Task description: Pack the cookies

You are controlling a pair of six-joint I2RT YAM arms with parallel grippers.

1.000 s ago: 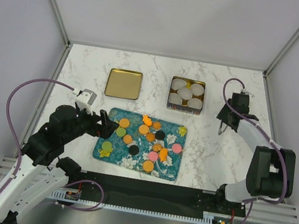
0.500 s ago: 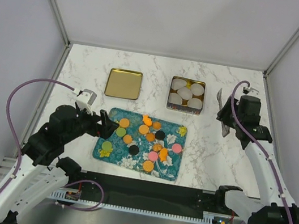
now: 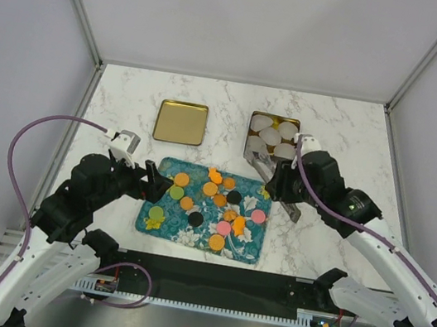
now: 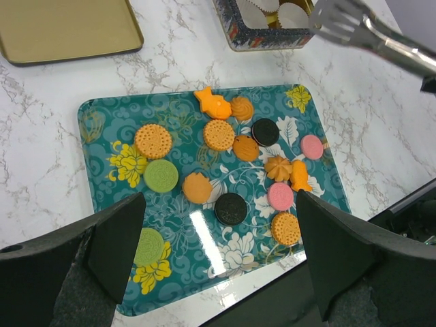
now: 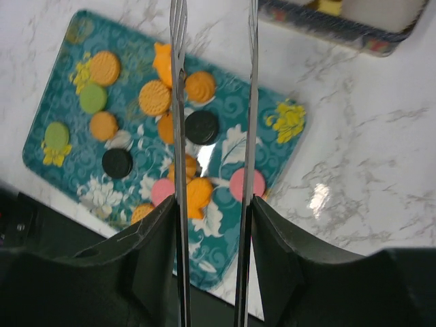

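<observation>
Fingers (image 4: 116, 238) of the left gripper (image 3: 151, 182) stand spread wide, holding nothing, above the left edge of the teal tray (image 4: 102, 122). Those of the right gripper (image 5: 212, 204) clasp a pair of metal tongs (image 4: 361, 27), one arm against each finger, the tips apart in the air between the tray's far right corner and the tin (image 4: 266, 37) of white paper cups (image 3: 272, 136). The cookies (image 3: 210, 189) lie spread on the tray: orange, black, pink and green rounds, a few flower-shaped. A flat gold lid (image 3: 181, 122) lies on the marble table (image 3: 359, 128), left of the tin
</observation>
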